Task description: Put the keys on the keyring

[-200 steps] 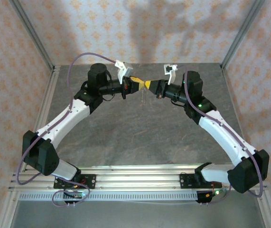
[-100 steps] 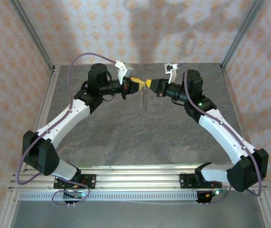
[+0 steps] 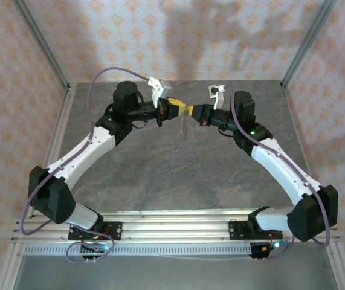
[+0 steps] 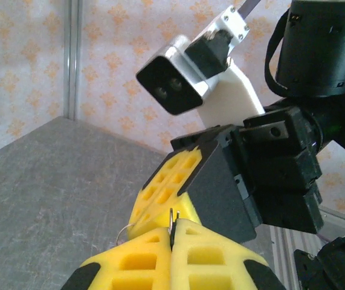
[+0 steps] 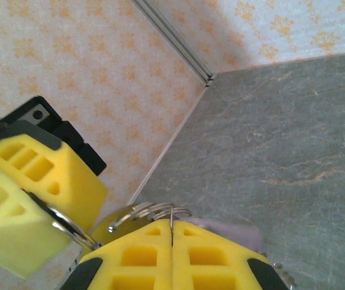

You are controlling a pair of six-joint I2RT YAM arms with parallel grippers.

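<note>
The thin silvery wire keyring (image 5: 142,209) is up in the air between my two sets of fingers, well above the table, at the far middle of the workspace. From my right wrist its long axis runs from 9 to 3 o'clock. One end goes into my left gripper (image 4: 173,234), whose yellow foam pads (image 5: 36,181) are pressed together on the wire. The other end meets the tip of my right gripper (image 5: 172,237), squeezed just as tight, with a sliver of wire standing in its seam. Both of mine hold the keyring, tip almost touching tip.

The tiny key (image 5: 235,232) shows as a pale lilac patch at 3 o'clock of my right fingertips, half behind the foam. From above, a faint pale streak hangs under the meeting point, its long axis 12 to 6. I cannot make out the blade, nor whether the key is threaded on the ring.

A dull tan rounded piece (image 5: 109,228) sits blurred behind the ring, at 9 o'clock of my right fingertips.

From my left wrist, the white-mounted wrist camera (image 4: 181,81) stands at 12 o'clock over the pads. Below lies the grey stone-patterned table (image 3: 178,175), with an aluminium frame post (image 5: 172,39) and patterned wallpaper (image 3: 190,36) beyond. My own foam cuts off the near side of the ring.
</note>
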